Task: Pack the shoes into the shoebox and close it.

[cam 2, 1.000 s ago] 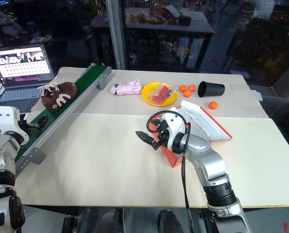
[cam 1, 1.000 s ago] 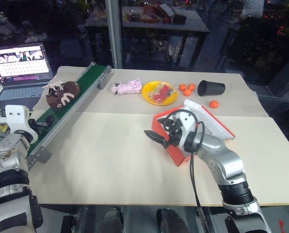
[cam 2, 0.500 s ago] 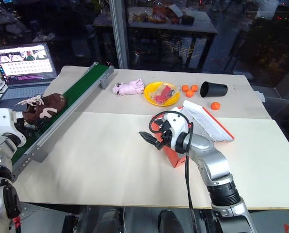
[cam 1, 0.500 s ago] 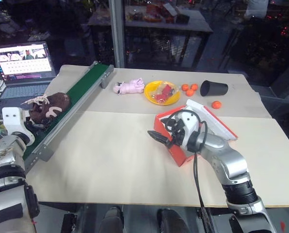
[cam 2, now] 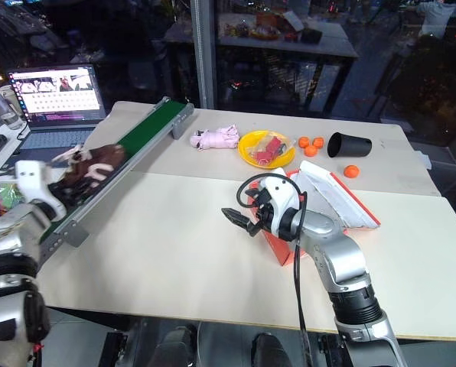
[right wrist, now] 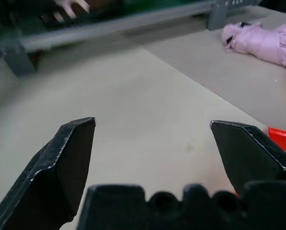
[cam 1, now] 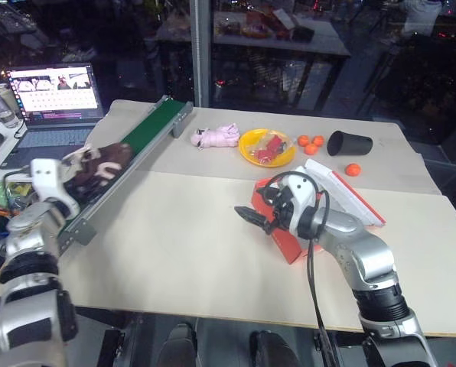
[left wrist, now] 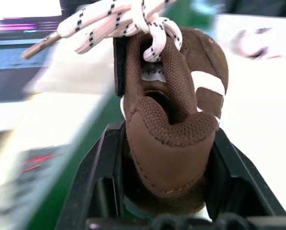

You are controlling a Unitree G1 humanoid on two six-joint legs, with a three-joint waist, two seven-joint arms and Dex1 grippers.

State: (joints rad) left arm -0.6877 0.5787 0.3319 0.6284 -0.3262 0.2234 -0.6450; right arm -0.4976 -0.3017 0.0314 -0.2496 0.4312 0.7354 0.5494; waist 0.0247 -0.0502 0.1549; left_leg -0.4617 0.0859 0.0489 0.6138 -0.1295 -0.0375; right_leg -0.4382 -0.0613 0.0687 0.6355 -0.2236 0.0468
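At about nine o'clock on the counter, over the near end of the green conveyor strip, the left gripper has its jaws closed on the heel of a brown shoe, the cream laces bunched in a bow at the throat. Near three o'clock sits the shoebox, red with its white-lined lid propped open, and the right gripper hangs just in front of it, jaws spread wide and holding nothing. The grip takes only the soft heel, so the shoe could sag or twist out during the carry across. Dangling laces might snag on the conveyor rail. The waiting right arm also crowds the box mouth, risking a knock that tips the lid or shifts the box.
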